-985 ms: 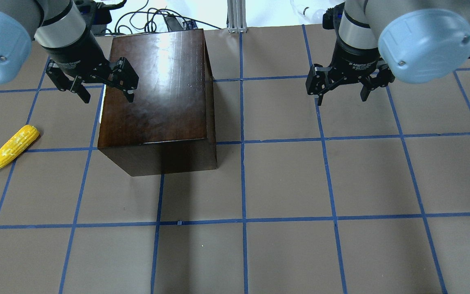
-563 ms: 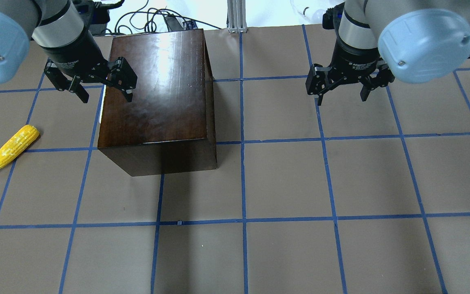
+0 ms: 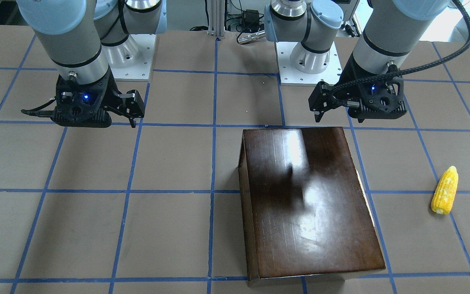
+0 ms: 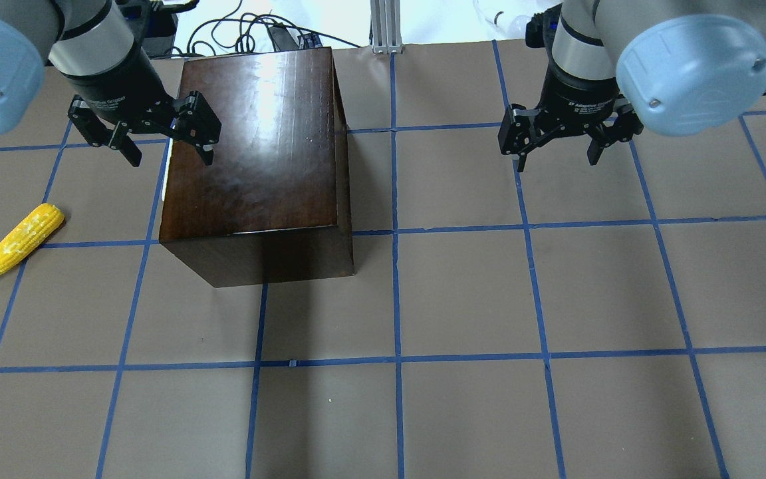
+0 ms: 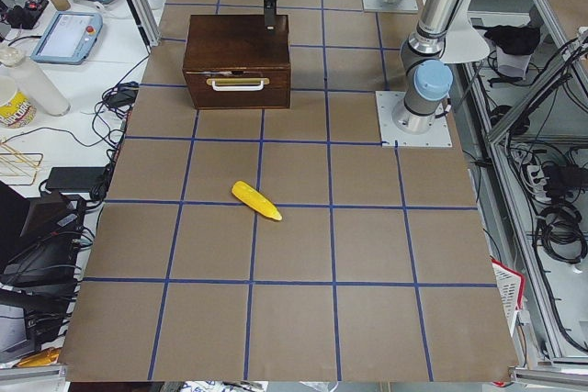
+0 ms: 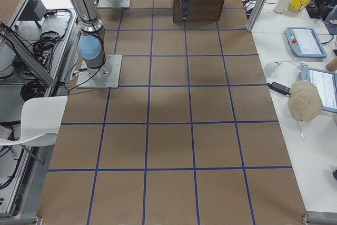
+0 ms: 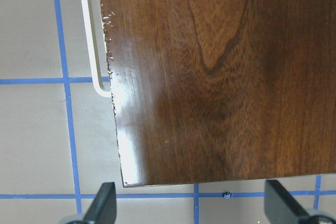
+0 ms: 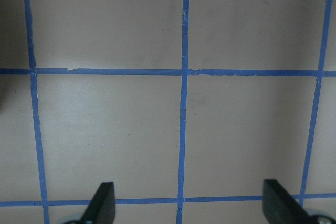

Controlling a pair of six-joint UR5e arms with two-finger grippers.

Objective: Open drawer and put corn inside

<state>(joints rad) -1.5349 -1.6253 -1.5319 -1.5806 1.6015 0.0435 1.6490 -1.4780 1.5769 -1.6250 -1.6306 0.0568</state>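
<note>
The glossy dark-brown box (image 4: 256,146) stands left of the table's middle. Its drawer (image 5: 237,85) is shut, and the front panel with a pale handle (image 7: 88,35) faces the robot's left. The yellow corn (image 4: 20,243) lies on the table left of the box, apart from it; it also shows in the front-facing view (image 3: 445,190). My left gripper (image 4: 171,158) is open and empty, hovering above the box's top edge on the handle side; its wrist view (image 7: 191,205) looks down on the box top (image 7: 220,77). My right gripper (image 4: 556,161) is open and empty over bare table.
The table is brown paper with a blue tape grid (image 4: 396,359). Cables and an aluminium post (image 4: 386,26) sit at the far edge. The arm bases (image 3: 312,61) stand behind the box. A side table with tablets (image 6: 303,40) lies beyond the far edge.
My left gripper has shifted a little to the left and toward the far edge, still open above the box's handle side. The right arm, box and corn have not moved.
</note>
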